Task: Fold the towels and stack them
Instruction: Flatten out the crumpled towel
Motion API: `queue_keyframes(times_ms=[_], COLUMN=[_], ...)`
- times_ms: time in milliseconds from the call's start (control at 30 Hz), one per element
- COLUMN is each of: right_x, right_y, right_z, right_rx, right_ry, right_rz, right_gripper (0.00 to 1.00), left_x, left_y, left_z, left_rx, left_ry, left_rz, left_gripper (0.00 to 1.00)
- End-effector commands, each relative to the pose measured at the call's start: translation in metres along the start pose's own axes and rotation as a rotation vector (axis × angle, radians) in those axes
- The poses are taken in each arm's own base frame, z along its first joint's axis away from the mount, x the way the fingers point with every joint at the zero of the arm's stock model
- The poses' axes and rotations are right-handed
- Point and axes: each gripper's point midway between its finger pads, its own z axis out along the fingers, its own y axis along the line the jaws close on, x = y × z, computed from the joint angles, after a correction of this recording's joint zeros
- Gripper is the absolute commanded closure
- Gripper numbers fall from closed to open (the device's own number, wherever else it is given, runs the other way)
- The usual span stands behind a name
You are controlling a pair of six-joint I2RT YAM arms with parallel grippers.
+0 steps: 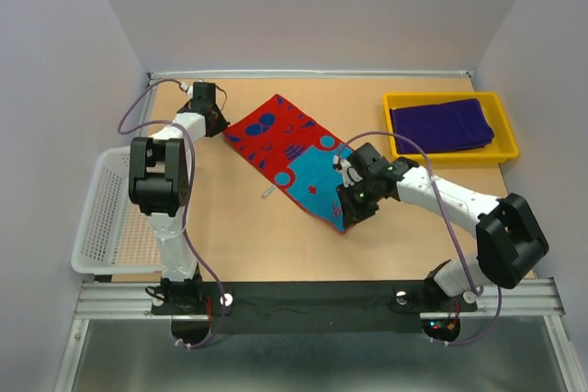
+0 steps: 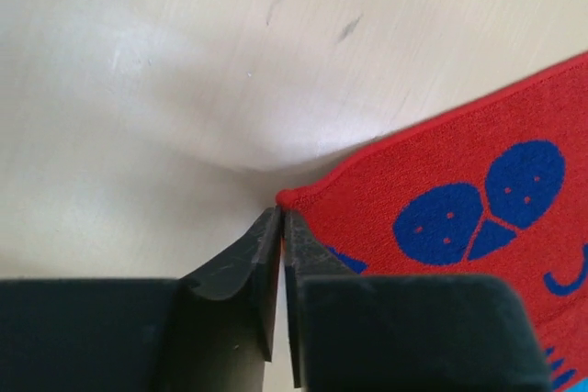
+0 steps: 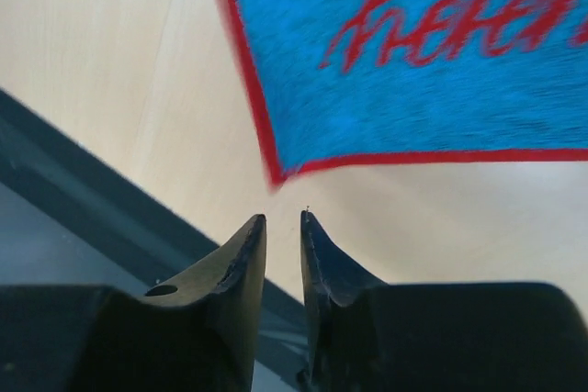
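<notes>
A red towel (image 1: 276,140) with blue marks lies diagonally mid-table, its near part printed light blue. My left gripper (image 1: 220,128) is at its left corner. In the left wrist view the jaws (image 2: 282,211) stand a thin slit apart, with the red corner (image 2: 395,181) just past the tips. My right gripper (image 1: 351,213) is at the near corner. Its jaws (image 3: 283,218) are open and empty, just short of the light-blue corner (image 3: 413,89). Folded purple towels (image 1: 441,124) lie in the tray.
A yellow tray (image 1: 503,149) stands at the back right and holds the purple towels. A white mesh basket (image 1: 106,218) hangs off the table's left edge. The black rail (image 1: 312,305) with the arm bases runs along the near edge.
</notes>
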Motion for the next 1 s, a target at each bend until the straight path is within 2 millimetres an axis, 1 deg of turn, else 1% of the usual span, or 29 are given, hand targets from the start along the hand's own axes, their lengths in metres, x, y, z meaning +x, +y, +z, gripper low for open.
queue_keyframes(times_ms=[0,33,100,133,200,233,267,300,333,400,433,467,500,533,567,600,633,667,700,733,767,800,833,867,900,933,967], right_x=[0.029,0.042,0.053,0.057,0.050,0.041,0.022,0.010,-0.008,-0.033,-0.045,-0.050,-0.058,-0.061,-0.065,-0.069,-0.073,-0.075,-0.084,-0.084,-0.084,-0.083,-0.077,-0.072,-0.059,-0.051,-0.033], right_y=[0.036,0.054,0.068,0.081,0.083,0.082,0.064,0.056,0.049,0.023,0.006,-0.003,-0.015,-0.023,-0.037,-0.044,-0.056,-0.062,-0.066,-0.071,-0.075,-0.075,-0.077,-0.076,-0.075,-0.074,-0.071], right_z=[0.009,0.014,0.021,0.022,0.023,0.019,0.017,0.013,0.004,-0.005,-0.008,-0.009,-0.004,-0.001,0.001,0.008,0.009,0.011,0.011,0.015,0.018,0.024,0.032,0.038,0.045,0.051,0.060], right_rx=[-0.069,-0.103,-0.116,-0.123,-0.092,-0.063,0.065,0.128,0.176,0.307,0.349,0.376,0.412,0.426,0.445,0.449,0.459,0.466,0.470,0.475,0.475,0.465,0.462,0.445,0.426,0.413,0.387], right_ry=[0.091,0.135,0.176,0.185,0.157,0.107,0.021,-0.036,-0.103,-0.194,-0.223,-0.241,-0.254,-0.254,-0.252,-0.251,-0.254,-0.256,-0.289,-0.285,-0.280,-0.266,-0.236,-0.223,-0.190,-0.174,-0.141], right_rz=[-0.043,-0.088,-0.130,-0.175,-0.196,-0.200,-0.183,-0.177,-0.163,-0.133,-0.094,-0.080,-0.077,-0.067,-0.052,-0.039,-0.012,-0.009,-0.001,0.003,0.011,0.018,0.026,0.053,0.076,0.099,0.133], right_gripper=[0.69,0.63,0.57,0.52,0.50,0.48,0.45,0.42,0.35,0.30,0.25,0.25,0.26,0.26,0.27,0.28,0.29,0.30,0.31,0.32,0.33,0.33,0.34,0.34,0.34,0.34,0.34], left_x=[-0.032,-0.035,-0.041,-0.043,-0.049,-0.055,-0.059,-0.060,-0.067,-0.068,-0.064,-0.060,-0.062,-0.040,-0.032,-0.019,-0.001,0.010,0.015,0.023,0.042,0.042,0.051,0.053,0.053,0.048,0.047], left_y=[0.005,0.006,0.005,0.004,-0.003,-0.008,-0.011,-0.016,-0.022,-0.031,-0.041,-0.046,-0.051,-0.059,-0.063,-0.065,-0.079,-0.085,-0.088,-0.088,-0.088,-0.086,-0.078,-0.073,-0.067,-0.061,-0.053], left_z=[-0.010,-0.011,-0.012,-0.014,-0.021,-0.031,-0.038,-0.046,-0.064,-0.084,-0.102,-0.109,-0.126,-0.129,-0.135,-0.143,-0.151,-0.156,-0.168,-0.173,-0.174,-0.184,-0.184,-0.186,-0.189,-0.196,-0.201], left_rx=[-0.058,-0.065,-0.060,-0.056,-0.033,-0.009,0.003,0.016,0.037,0.062,0.090,0.105,0.122,0.136,0.143,0.145,0.179,0.197,0.216,0.224,0.231,0.245,0.233,0.226,0.216,0.202,0.183], left_ry=[-0.085,-0.089,-0.099,-0.098,-0.106,-0.119,-0.131,-0.141,-0.169,-0.194,-0.212,-0.214,-0.239,-0.215,-0.214,-0.216,-0.197,-0.185,-0.194,-0.188,-0.165,-0.177,-0.160,-0.163,-0.171,-0.201,-0.213], left_rz=[0.015,0.013,0.011,0.008,0.012,0.006,0.005,0.009,0.011,0.015,0.023,0.026,0.013,0.038,0.049,0.058,0.091,0.107,0.113,0.124,0.152,0.154,0.171,0.178,0.183,0.182,0.193], left_gripper=[0.74,0.68,0.64,0.60,0.53,0.46,0.41,0.36,0.21,0.11,0.07,0.07,0.07,0.07,0.07,0.07,0.07,0.07,0.07,0.07,0.07,0.07,0.07,0.07,0.07,0.07,0.07])
